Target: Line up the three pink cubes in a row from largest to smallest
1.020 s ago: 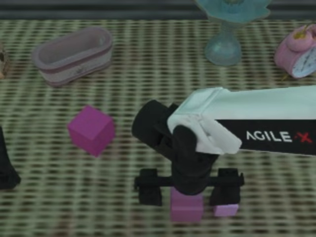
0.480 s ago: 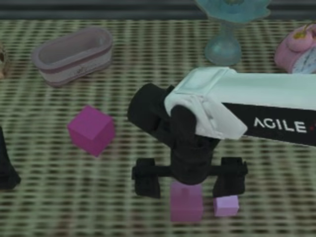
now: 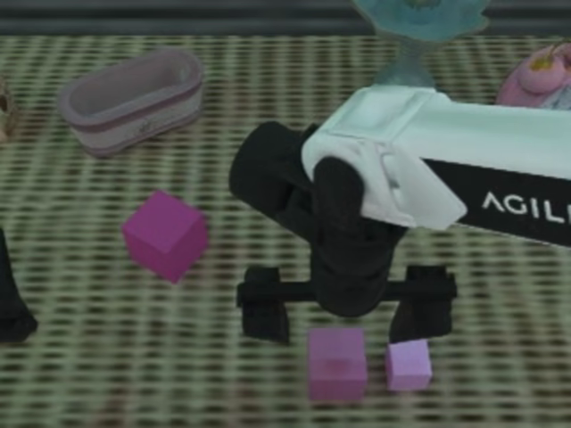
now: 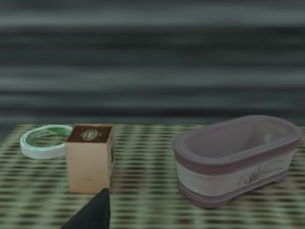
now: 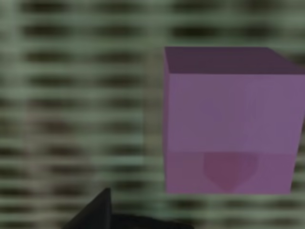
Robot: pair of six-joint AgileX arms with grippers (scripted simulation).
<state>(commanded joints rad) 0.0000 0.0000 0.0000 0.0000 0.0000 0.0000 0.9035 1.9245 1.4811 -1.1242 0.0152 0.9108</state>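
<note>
**Hovering over the medium cube with spread fingers**

Reaching in from the right side of the bench [image 3: 80,308], the right arm carries its right claw [image 3: 346,308] just above the medium pink cube [image 3: 337,363]. The claw is released: its two dark fingers stand wide apart, one to each side and slightly behind the cube, touching nothing. In the right wrist view the same cube [image 5: 228,121] sits on the woven bench surface with one dark fingertip [image 5: 95,212] showing at the picture's edge, clear of it.

The small pale lilac-pink cube [image 3: 409,365] rests just beside the medium cube, on its right, with a narrow gap between them; both lie near the front edge. The large deep magenta cube [image 3: 165,234] stands well apart, left of centre and turned at an angle to the other two.

The left arm is parked at the far left edge, and whether the left claw [image 3: 11,308] is released cannot be told. Its wrist view shows a pinkish oval tub [image 4: 237,160], a tan box [image 4: 89,162] and a white-green ring [image 4: 43,141].
</note>
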